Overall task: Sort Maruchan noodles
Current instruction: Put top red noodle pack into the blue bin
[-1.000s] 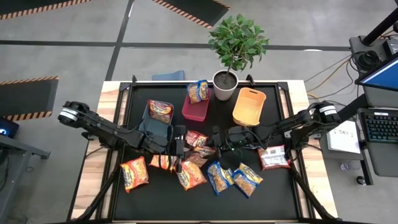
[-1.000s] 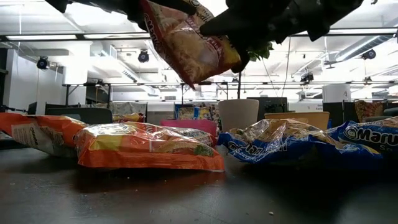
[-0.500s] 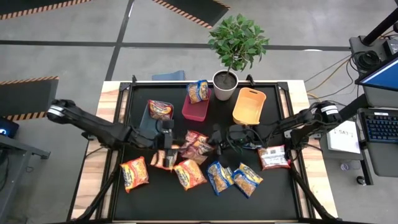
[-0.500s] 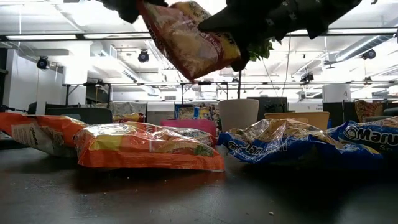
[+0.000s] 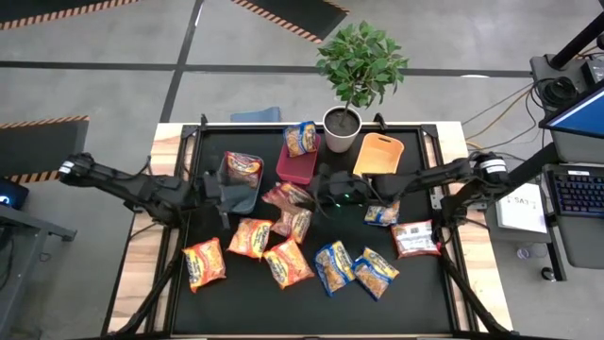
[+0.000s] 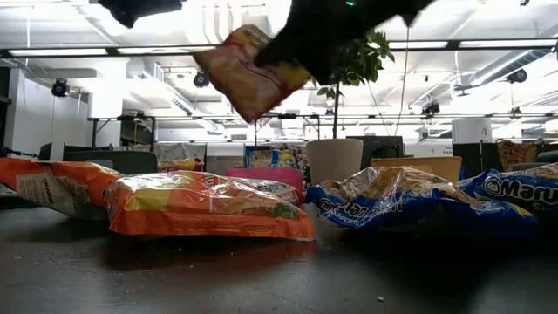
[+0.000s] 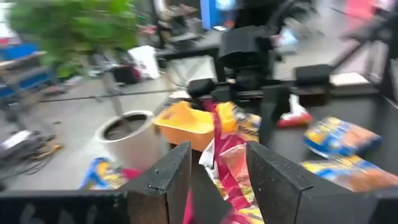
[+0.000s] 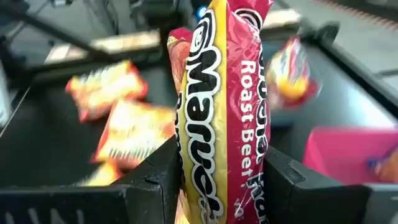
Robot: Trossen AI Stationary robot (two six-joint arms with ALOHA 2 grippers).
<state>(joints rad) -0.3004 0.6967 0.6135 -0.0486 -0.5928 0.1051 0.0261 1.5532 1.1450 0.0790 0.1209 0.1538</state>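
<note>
Two slim dark jointed arms, pale caps at outer joints, blocky black fingers [image 7: 165,180], green indicator light

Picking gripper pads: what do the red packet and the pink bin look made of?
Red packet: thin glossy plastic film, judging by its crinkles and printed sheen; the right gripper pinches it. Pink bin: apparently rigid moulded plastic, smooth and evenly coloured.

Both arms reach in over the middle of the table

My right gripper [image 5: 316,192] is clamped on a red noodle packet [image 8: 227,106], holding it off the surface; my left gripper [image 5: 223,192] sits apart from it with its fingers [image 7: 168,174] parted, gripping nothing.
</note>
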